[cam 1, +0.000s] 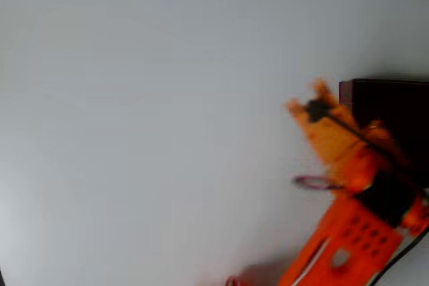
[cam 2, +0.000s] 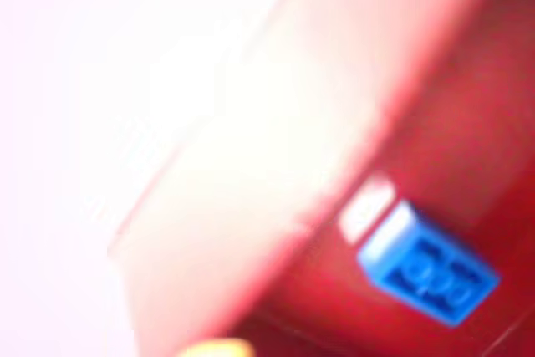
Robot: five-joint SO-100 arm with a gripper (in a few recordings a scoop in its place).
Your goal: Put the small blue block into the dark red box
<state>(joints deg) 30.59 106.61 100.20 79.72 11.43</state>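
On a plain, matte white table [cam 1: 147, 118], seen in the overhead view, the largest item is the orange arm [cam 1: 348, 232], entering from the lower right corner. Its body is smooth moulded plastic with a black section and a black cable running along it. The picture is motion-blurred, so edges are soft.

At the right edge sits the dark red box [cam 1: 385, 102]: thin maroon walls, straight-sided, with a very dark interior. Only its left part is in frame, and the arm covers its lower portion. The gripper [cam 1: 310, 102] is over the box, just inside its left wall, the two orange prongs of its camera mount pointing up-left. Whether the fingers are apart or together cannot be told through the blur.

In the wrist view, the box [cam 2: 468, 106] interior appears as a smooth red surface, with a pale, washed-out wall running diagonally across the frame. The small blue block [cam 2: 428, 272] rests on the red floor inside the box, near that wall. It is a bright blue, studded, brick-like plastic piece, its upper-left face glaring white. A yellow-orange sliver [cam 2: 213, 349] at the bottom edge is too blurred to identify.
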